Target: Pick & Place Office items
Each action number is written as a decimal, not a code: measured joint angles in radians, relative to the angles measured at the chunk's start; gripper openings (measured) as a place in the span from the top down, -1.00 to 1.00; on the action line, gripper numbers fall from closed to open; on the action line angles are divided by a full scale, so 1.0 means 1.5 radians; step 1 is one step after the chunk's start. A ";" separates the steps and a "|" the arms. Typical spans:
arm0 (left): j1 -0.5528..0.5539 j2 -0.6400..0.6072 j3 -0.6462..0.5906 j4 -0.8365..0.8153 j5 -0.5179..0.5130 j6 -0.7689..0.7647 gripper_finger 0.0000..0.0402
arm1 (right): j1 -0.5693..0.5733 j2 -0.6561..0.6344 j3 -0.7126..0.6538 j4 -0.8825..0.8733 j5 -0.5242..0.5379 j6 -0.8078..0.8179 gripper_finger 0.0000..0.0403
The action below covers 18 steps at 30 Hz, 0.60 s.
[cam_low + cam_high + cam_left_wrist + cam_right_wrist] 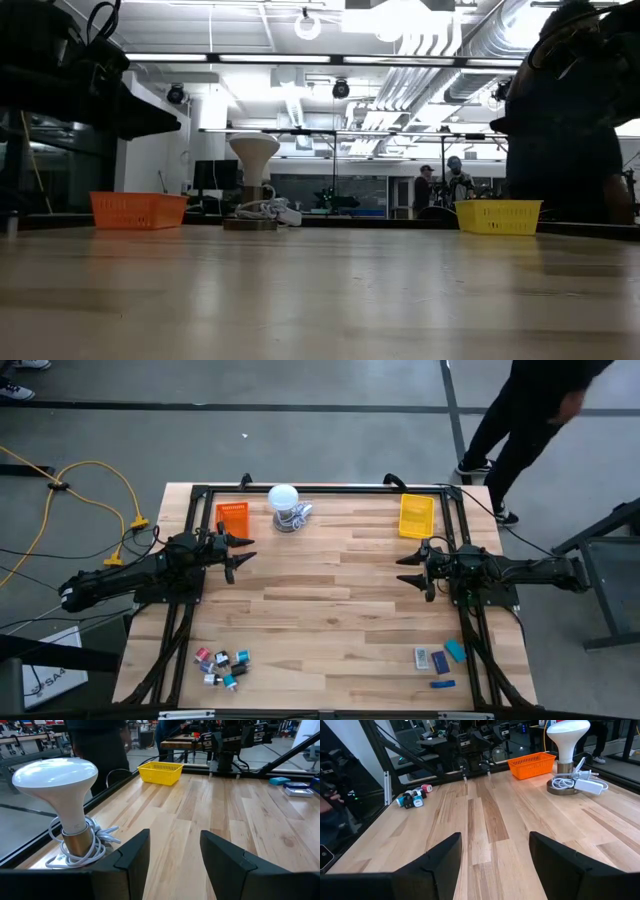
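- Landmark: white lamp [284,500], round-topped, brass base, white cord coiled at foot; stands upright on wooden table [330,610] at far edge.
- Orange tray [232,517] just beside lamp, on left arm's side; yellow tray [416,515] well apart from lamp, same far edge, on right arm's side.
- Left gripper [240,554] near lamp, towards near edge and slightly to orange-tray side; hovers over bare wood. Fingers [132,855] parted, nothing between them, wood visible through gap in wrist view.
- Right gripper [412,569] well apart from lamp, below yellow tray, pointing inward towards table centre. Fingers [442,857] part open, empty, bare boards between.
- Office items, small bits [222,665]: red, black, teal, white cluster at near edge, well apart from lamp, on left arm's side; also seen in right wrist view [413,797], lying loose on wood.
- Office items, flat blocks [440,658]: blue, teal, grey-white pcs at near edge, diagonally opposite lamp, by right arm's frame; some visible in left wrist view [295,787].
- Neither group touched by either gripper.
- Person [525,420] in dark clothes standing off table, beyond yellow-tray corner, far from lamp.
- Yellow cable [95,490] on floor past orange-tray side.
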<state>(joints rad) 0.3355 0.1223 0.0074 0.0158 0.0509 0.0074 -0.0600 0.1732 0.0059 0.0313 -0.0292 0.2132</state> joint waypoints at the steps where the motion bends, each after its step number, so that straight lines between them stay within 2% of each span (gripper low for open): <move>1: 0.000 0.000 0.000 0.000 0.000 0.000 0.17 | 0.000 0.000 0.000 0.000 0.000 0.000 -0.09; 18: 0.000 0.000 0.000 0.018 0.000 -0.002 0.17 | 0.000 0.000 0.000 0.000 0.000 0.000 -0.09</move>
<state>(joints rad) 0.3355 0.1223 0.0074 0.0434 0.0509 0.0040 -0.0601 0.1730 0.0058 0.0312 -0.0292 0.2132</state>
